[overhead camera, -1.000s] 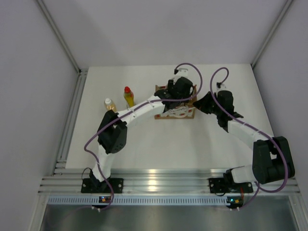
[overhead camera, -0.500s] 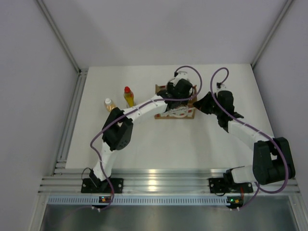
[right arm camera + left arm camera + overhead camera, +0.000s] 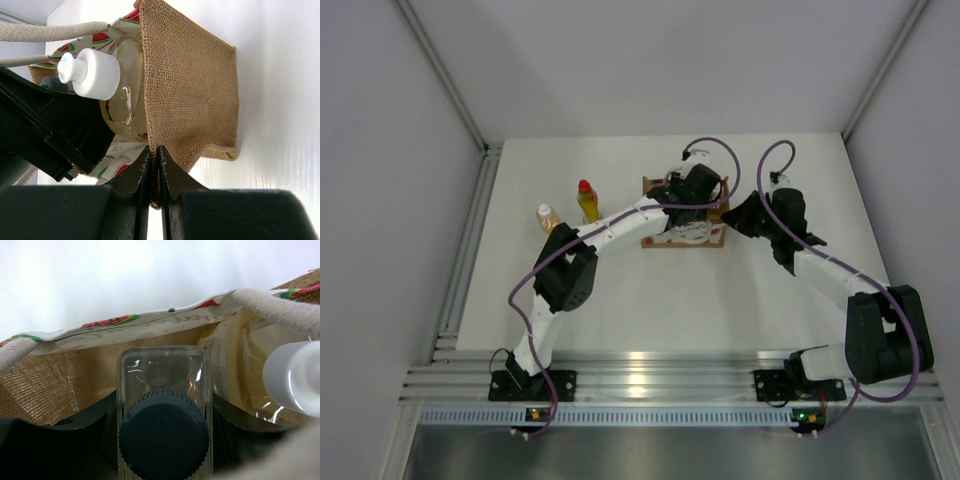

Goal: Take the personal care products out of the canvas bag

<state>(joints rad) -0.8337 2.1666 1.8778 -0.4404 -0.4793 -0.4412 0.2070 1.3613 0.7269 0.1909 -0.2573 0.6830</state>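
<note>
The canvas bag [image 3: 685,232] stands at the table's middle back, brown burlap with a white printed front panel [image 3: 125,322]. My left gripper [image 3: 696,190] reaches down into it. Its fingers [image 3: 75,440] sit against both sides of the clear bottle with the dark cap [image 3: 164,435]. An amber bottle with a white cap [image 3: 292,385] leans beside it in the bag, and also shows in the right wrist view [image 3: 92,74]. My right gripper [image 3: 155,157] is shut on the bag's burlap side wall [image 3: 190,90]. The yellow bottle with the red cap [image 3: 587,200] and another amber bottle [image 3: 547,217] stand on the table left of the bag.
The white table [image 3: 650,300] has grey walls on three sides and an aluminium rail [image 3: 470,250] along its left edge. The bag's pale rope handles [image 3: 45,32] loop beside the bottles.
The left arm's elbow has swung right and its gripper has shifted slightly over the bag. The right arm, the bag and the two bottles on the table have not moved.
</note>
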